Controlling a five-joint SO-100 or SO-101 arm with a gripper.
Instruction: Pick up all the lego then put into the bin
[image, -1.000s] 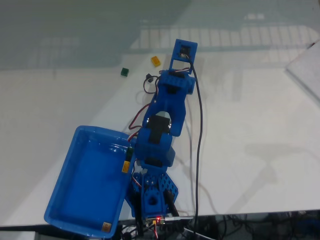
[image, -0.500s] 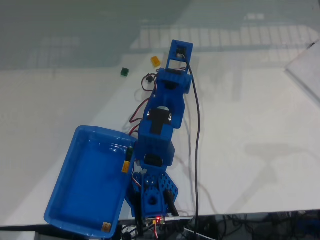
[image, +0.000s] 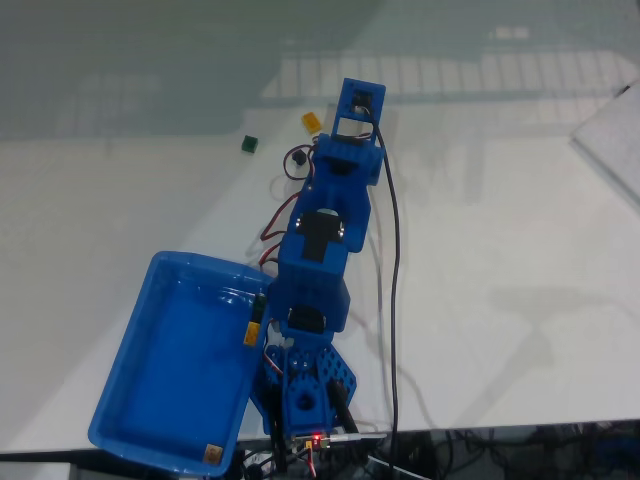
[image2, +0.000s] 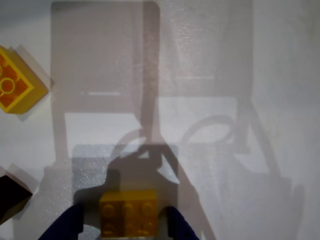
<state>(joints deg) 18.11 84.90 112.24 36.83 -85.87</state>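
Observation:
In the wrist view a yellow lego (image2: 128, 212) sits studs-up between the two blue fingers of my gripper (image2: 125, 225) at the bottom edge. A thin gap shows on each side of it, so the gripper is open around it. A second yellow lego (image2: 14, 87) lies at the left edge, and a black lego (image2: 10, 197) lies below it. The fixed view shows a yellow lego (image: 312, 121) and a dark green lego (image: 248, 144) just left of the outstretched arm's wrist (image: 358, 105). The blue bin (image: 130, 400) stands at the lower left.
The blue arm (image: 320, 250) stretches from its base (image: 303, 395) at the table's front edge up the middle. A black cable (image: 395, 300) runs along its right side. A tan sticker (image: 212, 454) sits in the bin's corner. A white sheet (image: 615, 135) lies far right.
The arm has stretched a little further away from its base and to the left. The lego on the table have not moved.

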